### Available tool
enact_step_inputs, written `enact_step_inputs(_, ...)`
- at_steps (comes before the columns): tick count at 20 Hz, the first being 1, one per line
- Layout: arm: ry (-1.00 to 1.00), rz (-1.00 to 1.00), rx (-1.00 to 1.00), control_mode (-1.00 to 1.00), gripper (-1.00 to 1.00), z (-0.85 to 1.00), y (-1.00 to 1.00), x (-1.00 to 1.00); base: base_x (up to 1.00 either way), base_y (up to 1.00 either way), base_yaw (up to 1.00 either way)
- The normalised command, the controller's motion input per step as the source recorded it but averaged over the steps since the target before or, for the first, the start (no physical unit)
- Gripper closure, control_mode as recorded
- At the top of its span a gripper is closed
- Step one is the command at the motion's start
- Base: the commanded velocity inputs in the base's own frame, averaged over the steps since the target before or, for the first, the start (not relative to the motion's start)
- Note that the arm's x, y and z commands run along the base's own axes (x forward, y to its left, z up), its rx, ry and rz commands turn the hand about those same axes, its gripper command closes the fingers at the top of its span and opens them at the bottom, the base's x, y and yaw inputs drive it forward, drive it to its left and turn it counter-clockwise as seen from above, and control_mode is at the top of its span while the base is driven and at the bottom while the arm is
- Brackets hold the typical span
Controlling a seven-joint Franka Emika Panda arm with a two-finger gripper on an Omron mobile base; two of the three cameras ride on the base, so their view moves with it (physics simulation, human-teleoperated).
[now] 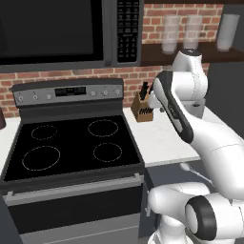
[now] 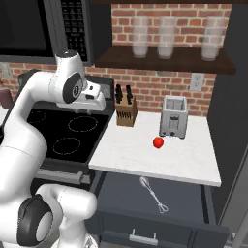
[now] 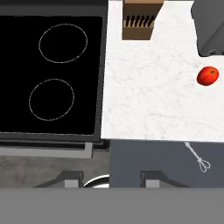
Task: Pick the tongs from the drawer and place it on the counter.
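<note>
The drawer [image 2: 193, 199] under the counter stands pulled out, dark slate-grey inside. The tongs [image 2: 153, 195] lie on its floor, a slim silvery utensil; the hand view has them at the lower right [image 3: 197, 157], and an end peeks past my arm [image 1: 189, 167]. My gripper [image 2: 93, 107] hangs high over the seam between stovetop and white counter [image 2: 145, 145], pointing down. In the hand view its fingertips [image 3: 72, 177] stand apart with nothing between them, so the gripper [image 3: 111, 177] is open. The tongs lie well to the right of it and lower.
On the counter sit a small red fruit [image 2: 158, 142], a silver toaster [image 2: 173, 116] and a wooden knife block [image 2: 126, 112]. The black stovetop [image 1: 71, 143] lies left of the counter. A microwave [image 1: 57, 28] and a shelf with glasses [image 2: 164, 58] hang overhead.
</note>
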Motion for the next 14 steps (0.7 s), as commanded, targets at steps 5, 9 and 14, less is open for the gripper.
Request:
enact_step_inputs(5, 0.00, 0.00, 0.00, 1.00, -1.00, 0.00, 0.00, 0.00, -0.08, 0.00, 0.00)
enact_step_inputs(9, 0.00, 0.00, 0.00, 1.00, -1.00, 0.00, 0.00, 0.00, -0.54, -0.40, -0.02)
enact_step_inputs(14, 0.00, 0.00, 0.00, 1.00, -1.00, 0.00, 0.00, 0.00, -0.78, -0.83, -0.05)
